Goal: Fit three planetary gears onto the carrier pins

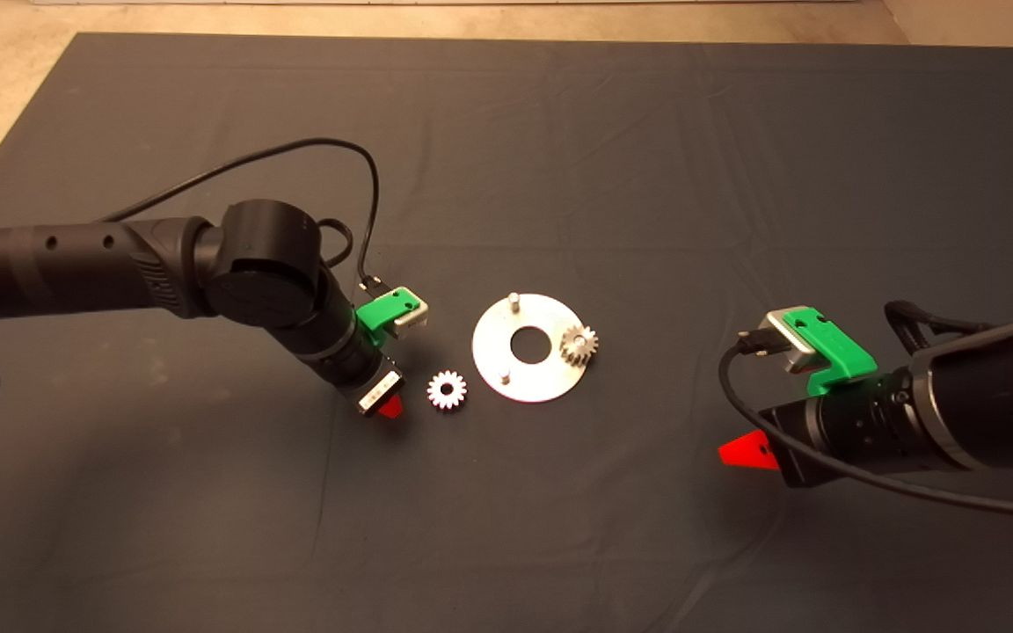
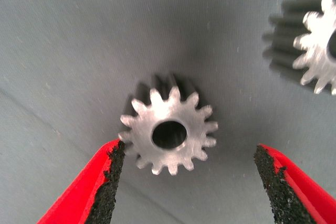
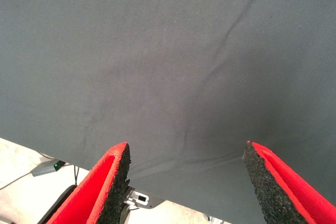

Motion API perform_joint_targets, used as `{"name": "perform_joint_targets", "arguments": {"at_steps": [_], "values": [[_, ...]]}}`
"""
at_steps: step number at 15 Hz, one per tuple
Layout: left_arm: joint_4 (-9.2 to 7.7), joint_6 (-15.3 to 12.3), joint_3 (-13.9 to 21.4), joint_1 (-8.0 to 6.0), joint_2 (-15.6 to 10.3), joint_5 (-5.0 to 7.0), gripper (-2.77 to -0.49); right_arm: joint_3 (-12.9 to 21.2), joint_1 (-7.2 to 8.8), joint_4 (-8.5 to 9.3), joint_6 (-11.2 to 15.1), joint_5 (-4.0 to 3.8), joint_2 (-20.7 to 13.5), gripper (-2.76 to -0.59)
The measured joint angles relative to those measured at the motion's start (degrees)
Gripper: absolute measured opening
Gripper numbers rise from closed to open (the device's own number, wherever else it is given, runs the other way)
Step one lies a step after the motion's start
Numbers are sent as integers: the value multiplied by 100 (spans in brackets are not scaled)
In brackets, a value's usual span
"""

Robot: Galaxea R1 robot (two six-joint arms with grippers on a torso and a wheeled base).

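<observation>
A shiny silver disc with a large centre hole lies mid-mat. One planetary gear sits on its right carrier pin. Two other carrier pins stand bare. A second gear lies flat on the mat left of the disc; it also shows in the left wrist view. My left gripper is open just left of that gear. It hangs over a third gear lying flat between its fingertips; my arm hides this gear in the head view. My right gripper is open and empty over bare mat, right of the disc.
The dark mat covers the table, with pale floor beyond its far edge. The right wrist view shows the mat's edge and floor with cables and a small device past it.
</observation>
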Motion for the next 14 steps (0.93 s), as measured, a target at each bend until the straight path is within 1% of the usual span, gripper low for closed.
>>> {"name": "perform_joint_targets", "arguments": {"at_steps": [1, 3, 7, 8, 10, 11, 13, 14], "values": [[18, 5, -2, 0, 0, -16, -151, 0, 0, 0, 5, 0, 0, -175], [61, 112, -16, 0, 1, -37, -151, 0, 0, 0, 5, -2, 0, -175], [81, 148, -106, 0, 1, -37, -151, 0, 0, 0, 5, -2, 11, -175], [81, 166, -138, 0, 9, -40, -140, 0, 0, 0, 5, 0, 11, -175], [94, 258, -151, 0, 21, -42, -138, 0, 0, 0, 8, -2, 12, -175], [97, 262, -151, 0, 39, -45, -138, 0, 0, 0, 11, 0, 13, -175], [97, 269, -151, 0, 61, -61, -122, 0, 0, 0, 11, -1, 11, -175], [97, 269, -151, 0, 62, -65, -122, 0, 0, 0, 11, 0, 11, -175]]}}
